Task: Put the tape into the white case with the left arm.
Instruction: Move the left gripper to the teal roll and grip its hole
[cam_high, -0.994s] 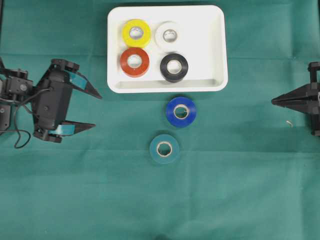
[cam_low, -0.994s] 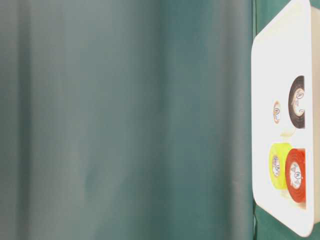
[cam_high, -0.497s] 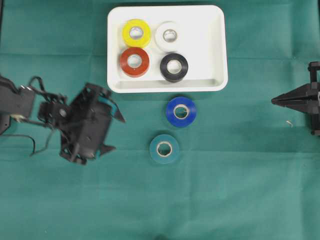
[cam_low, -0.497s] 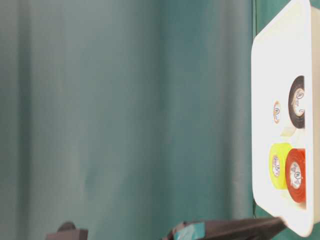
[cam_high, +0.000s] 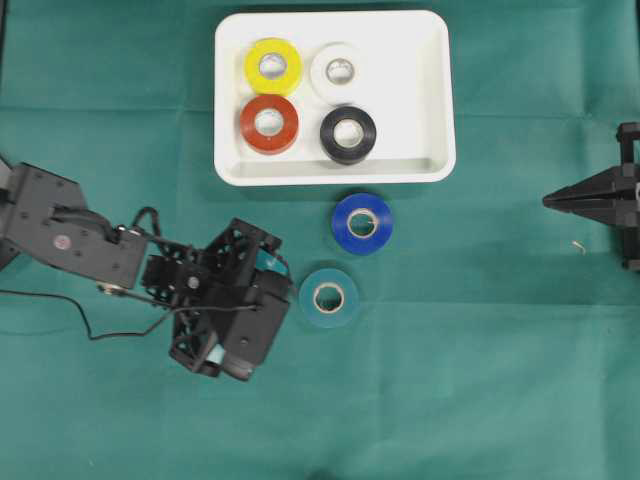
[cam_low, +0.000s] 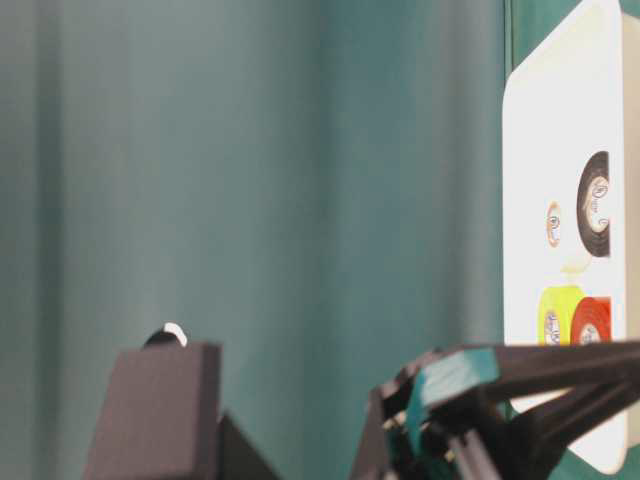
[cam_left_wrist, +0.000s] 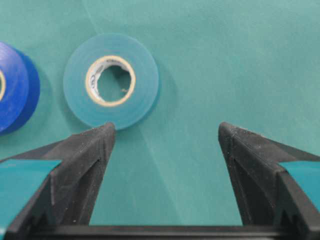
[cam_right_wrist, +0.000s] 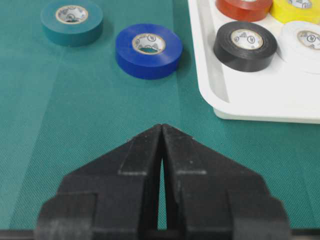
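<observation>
Left arm (cam_high: 70, 240) reaches in from left edge, left gripper (cam_left_wrist: 165, 135) spread wide, nothing between fingers. Right gripper (cam_right_wrist: 162, 132) parked at right edge, fingers pressed together.

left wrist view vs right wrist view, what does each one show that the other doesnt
Only the left wrist view shows the left gripper, open, its fingers just short of the green tape.

Only the right wrist view shows the right gripper, shut, and the white case holding the black tape, white tape, red tape and yellow tape.

Both show the green tape, the blue tape and the green cloth.
</observation>
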